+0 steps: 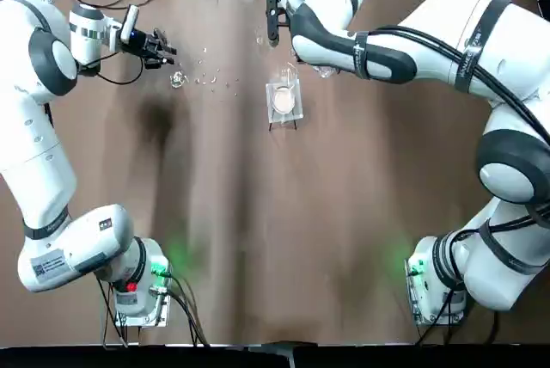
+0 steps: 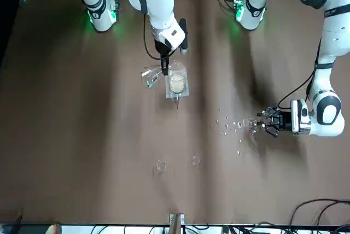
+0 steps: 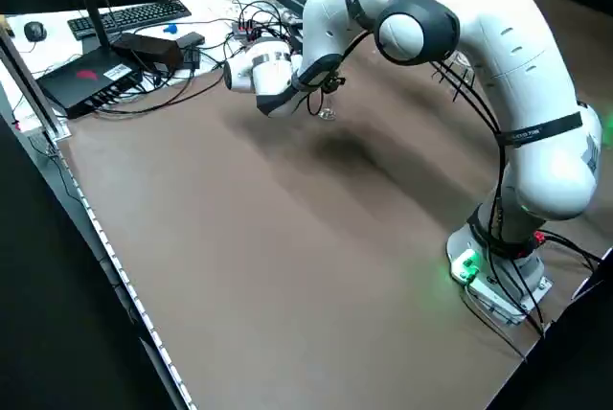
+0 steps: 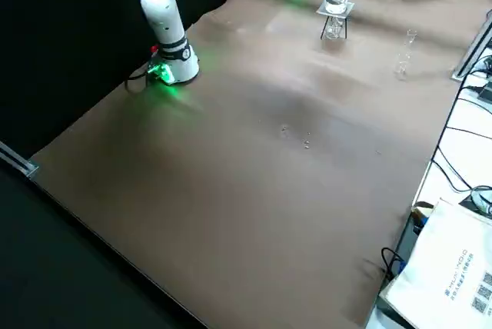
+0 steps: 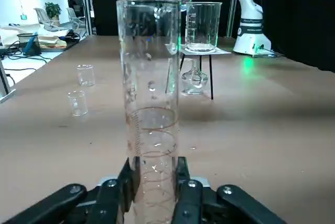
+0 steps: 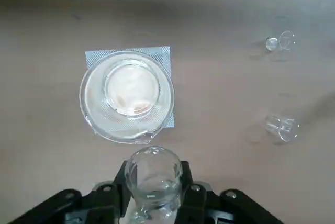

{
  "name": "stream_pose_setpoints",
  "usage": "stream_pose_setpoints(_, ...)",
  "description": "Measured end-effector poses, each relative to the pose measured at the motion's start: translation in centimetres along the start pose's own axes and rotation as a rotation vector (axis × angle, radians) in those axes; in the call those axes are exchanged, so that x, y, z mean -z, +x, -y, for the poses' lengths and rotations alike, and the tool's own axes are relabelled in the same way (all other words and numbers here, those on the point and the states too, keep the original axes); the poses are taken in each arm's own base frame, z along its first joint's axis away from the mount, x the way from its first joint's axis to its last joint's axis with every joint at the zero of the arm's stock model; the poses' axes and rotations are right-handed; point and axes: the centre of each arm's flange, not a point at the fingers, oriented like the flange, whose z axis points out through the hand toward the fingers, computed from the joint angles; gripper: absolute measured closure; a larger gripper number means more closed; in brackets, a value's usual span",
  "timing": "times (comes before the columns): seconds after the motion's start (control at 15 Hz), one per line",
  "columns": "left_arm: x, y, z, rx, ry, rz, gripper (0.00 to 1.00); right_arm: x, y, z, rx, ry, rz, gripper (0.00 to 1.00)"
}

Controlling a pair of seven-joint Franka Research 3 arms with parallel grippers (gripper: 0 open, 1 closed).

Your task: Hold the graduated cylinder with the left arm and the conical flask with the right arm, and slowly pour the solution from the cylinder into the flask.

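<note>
The graduated cylinder (image 5: pixel 151 77) stands upright as a clear marked tube, and my left gripper (image 5: pixel 152 185) is shut on its lower part. From the front, that gripper (image 2: pixel 267 122) is low over the table at the robot's left, with the cylinder (image 2: pixel 252 125) at its tips. My right gripper (image 6: pixel 153 195) is shut on the neck of the conical flask (image 6: pixel 153 176). The flask (image 2: pixel 150 76) hangs tilted beside a beaker on a stand, with the right gripper (image 2: pixel 163 65) above it. A little clear liquid lies in the flask.
A glass beaker (image 6: pixel 127 94) sits on a mesh stand (image 2: pixel 176 85) mid-table, with a small glass vessel (image 5: pixel 193 80) under it. Two tiny beakers (image 2: pixel 160 165) (image 2: pixel 195 161) stand toward the far edge. Droplets or glass specks (image 2: pixel 227 124) dot the table near the cylinder.
</note>
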Motion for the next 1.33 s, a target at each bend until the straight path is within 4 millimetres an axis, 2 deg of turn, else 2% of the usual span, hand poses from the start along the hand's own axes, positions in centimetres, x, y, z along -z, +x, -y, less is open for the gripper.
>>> stream_pose_setpoints(0.07,0.0,0.0,0.0,-0.001,-0.001,0.001,0.64,-0.1,0.1,0.1,0.008,-0.007,0.009,0.61)
stream_pose_setpoints(0.2,0.0,0.0,0.0,-0.001,-0.005,0.005,0.48,-0.5,0.4,0.3,0.027,-0.021,0.029,0.61)
stream_pose_setpoints(0.4,0.1,0.0,0.0,-0.003,-0.006,0.007,0.2,-0.9,0.7,0.5,0.05,-0.04,0.054,0.61)
stream_pose_setpoints(0.47,0.3,0.1,0.1,-0.008,-0.015,0.021,0.02,-1.1,1.0,0.7,0.071,-0.06,0.077,0.61)
stream_pose_setpoints(0.6,0.9,0.5,0.1,-0.019,-0.028,0.046,0.0,-1.2,1.3,1.0,0.09,-0.076,0.093,0.61)
stream_pose_setpoints(0.73,2.3,1.3,0.0,-0.033,-0.029,0.081,0.0,-1.3,1.6,1.3,0.109,-0.092,0.11,0.61)
stream_pose_setpoints(0.87,5.1,2.3,-0.3,-0.045,-0.015,0.137,0.0,-1.6,1.9,1.7,0.128,-0.1,0.133,0.61)
stream_pose_setpoints(1.0,9.0,4.3,-0.7,-0.064,0.017,0.207,0.0,-1.8,2.2,2.1,0.154,-0.118,0.163,0.61)
stream_pose_setpoints(1.13,12.7,7.4,-1.3,-0.083,0.048,0.284,0.0,-1.9,2.7,2.6,0.179,-0.137,0.183,0.61)
stream_pose_setpoints(1.33,15.3,14.3,-1.7,-0.032,0.063,0.402,0.0,-2.1,3.0,3.1,0.192,-0.137,0.198,0.61)
